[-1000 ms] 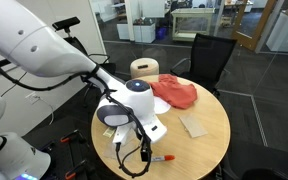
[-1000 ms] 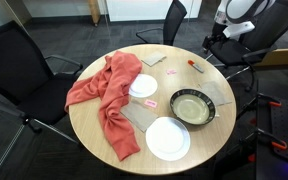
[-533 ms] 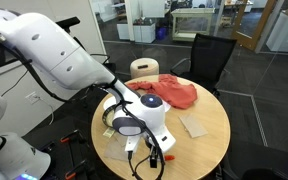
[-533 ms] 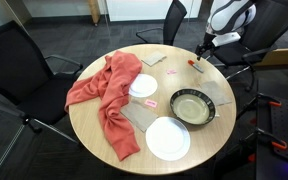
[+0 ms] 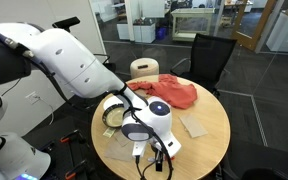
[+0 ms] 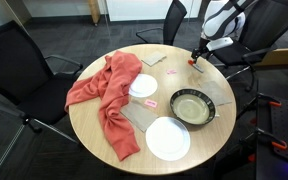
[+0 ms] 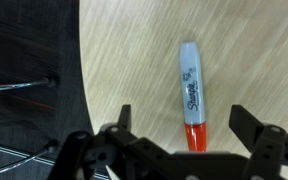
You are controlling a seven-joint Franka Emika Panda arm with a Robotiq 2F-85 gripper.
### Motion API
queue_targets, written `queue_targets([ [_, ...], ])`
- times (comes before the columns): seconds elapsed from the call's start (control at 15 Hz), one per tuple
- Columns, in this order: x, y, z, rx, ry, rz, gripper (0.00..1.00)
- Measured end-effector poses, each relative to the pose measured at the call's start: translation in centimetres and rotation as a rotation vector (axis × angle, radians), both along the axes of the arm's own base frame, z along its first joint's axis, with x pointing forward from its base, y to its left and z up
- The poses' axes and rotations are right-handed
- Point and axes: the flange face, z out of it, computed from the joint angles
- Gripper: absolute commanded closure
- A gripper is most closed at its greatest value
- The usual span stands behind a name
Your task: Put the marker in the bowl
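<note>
The marker (image 7: 189,88) lies flat on the wooden table near its edge, with a grey body and a red cap. In the wrist view my gripper (image 7: 184,120) is open, one finger on each side of the marker's red end, not touching it. In an exterior view the gripper (image 6: 199,56) hangs just above the marker (image 6: 196,68) at the table's far edge. The bowl (image 6: 192,105), dark-rimmed and yellowish inside, stands a hand's width from the marker. In an exterior view the gripper (image 5: 154,160) hides the marker, and the bowl (image 5: 111,115) shows partly behind the arm.
A red cloth (image 6: 104,95) is draped over the table's side. A white plate (image 6: 168,138), a flat white disc (image 6: 143,85) and a small pink blob (image 6: 151,102) lie near the bowl. Office chairs ring the round table (image 6: 104,140). The table edge (image 7: 81,70) runs just beside the marker.
The arm has come down and moved over the marker; the open fingers now straddle it. The marker and the bowl have not moved.
</note>
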Motion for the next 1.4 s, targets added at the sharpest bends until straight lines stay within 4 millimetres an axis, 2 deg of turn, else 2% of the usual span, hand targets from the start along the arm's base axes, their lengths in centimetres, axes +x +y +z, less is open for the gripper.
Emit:
queue_targets([
  [0.4,1.0,0.1,-1.5,0.001,0.005,0.011,0.0],
  [0.47,1.1,0.1,-1.7,0.001,0.006,0.012,0.17],
  [0.53,1.2,0.1,-1.8,0.001,0.006,0.013,0.28],
  [1.13,1.7,-0.3,-2.5,-0.003,0.005,0.013,0.97],
  [1.4,2.0,-0.4,-2.4,-0.005,0.001,0.014,0.94],
])
